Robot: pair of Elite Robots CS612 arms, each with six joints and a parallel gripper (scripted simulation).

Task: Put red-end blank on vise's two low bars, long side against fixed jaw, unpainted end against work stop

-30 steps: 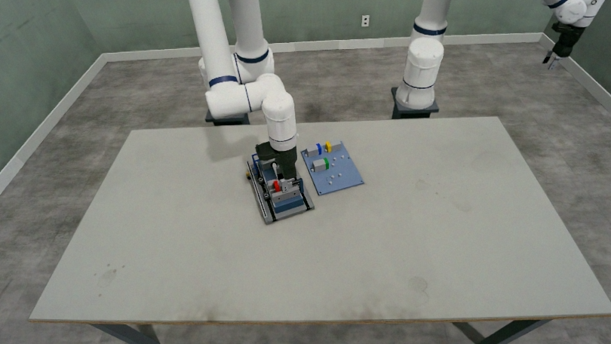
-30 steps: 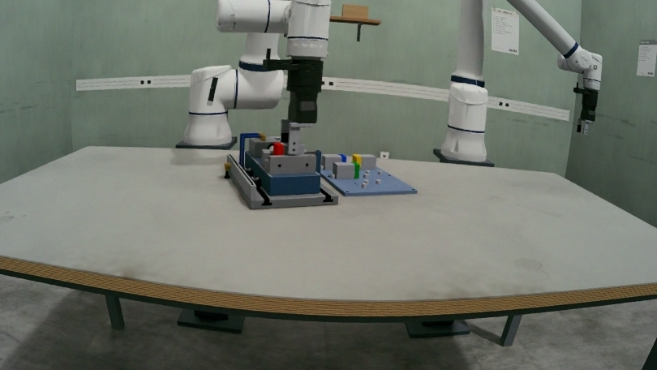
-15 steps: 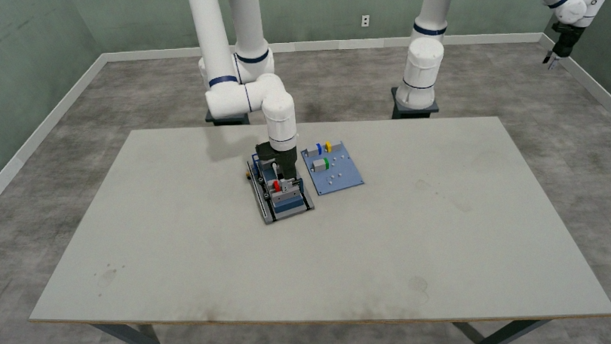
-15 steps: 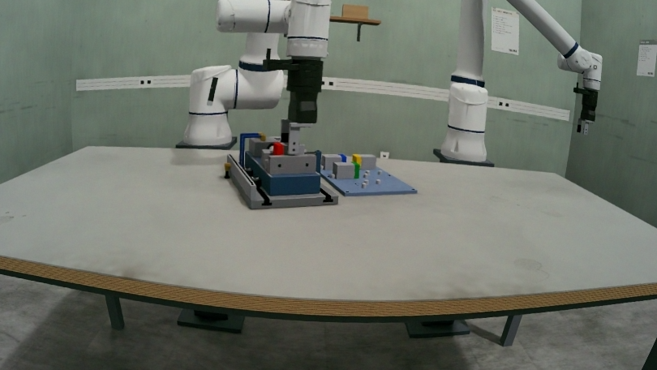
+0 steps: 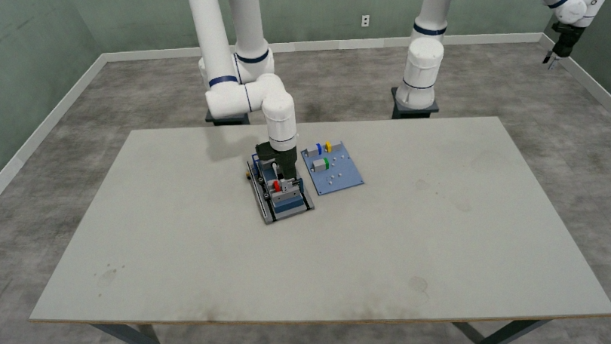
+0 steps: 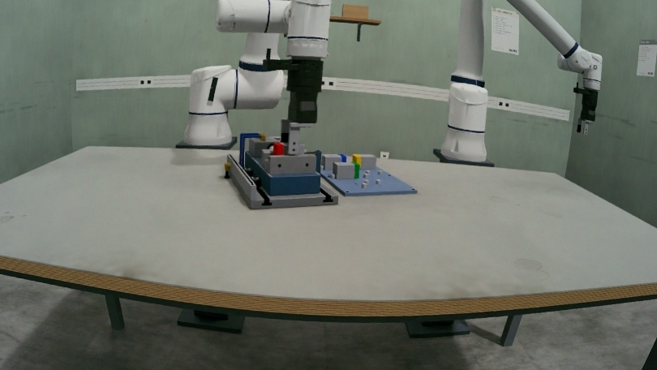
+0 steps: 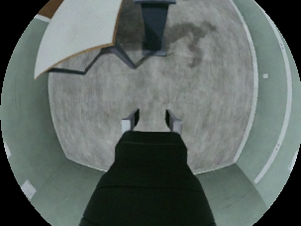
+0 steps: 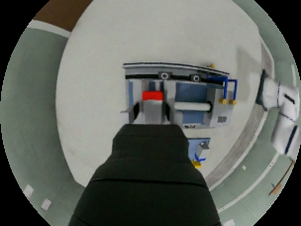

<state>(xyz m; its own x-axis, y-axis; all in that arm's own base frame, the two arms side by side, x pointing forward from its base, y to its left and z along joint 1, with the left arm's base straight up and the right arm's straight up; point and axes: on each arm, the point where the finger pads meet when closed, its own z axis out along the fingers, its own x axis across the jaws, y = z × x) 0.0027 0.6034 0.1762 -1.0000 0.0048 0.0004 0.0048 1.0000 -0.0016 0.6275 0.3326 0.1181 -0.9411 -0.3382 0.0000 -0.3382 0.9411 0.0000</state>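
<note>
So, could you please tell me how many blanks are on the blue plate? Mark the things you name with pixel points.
3: blue-ended blank (image 5: pixel 313 150) (image 6: pixel 331 161) and yellow-ended blank (image 5: pixel 336 146) (image 6: pixel 367 161) along the back edge, green-ended blank (image 5: pixel 319 165) (image 6: pixel 343 170) in front.

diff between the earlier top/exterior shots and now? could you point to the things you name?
No visible change. The right gripper (image 5: pixel 287 181) (image 6: pixel 293 149) (image 8: pixel 151 108) stayed down at the vise (image 5: pixel 288 206) (image 6: pixel 294 183) (image 8: pixel 190 92), open around the red-ended blank (image 5: pixel 277 185) (image 6: pixel 277 148) (image 8: pixel 152 95). The left gripper (image 5: pixel 551 62) (image 6: pixel 583 128) (image 7: pixel 151 114) stayed open, off the table. The blue, yellow and green blanks stayed on the plate (image 5: pixel 347 174) (image 6: pixel 390 184).
</note>
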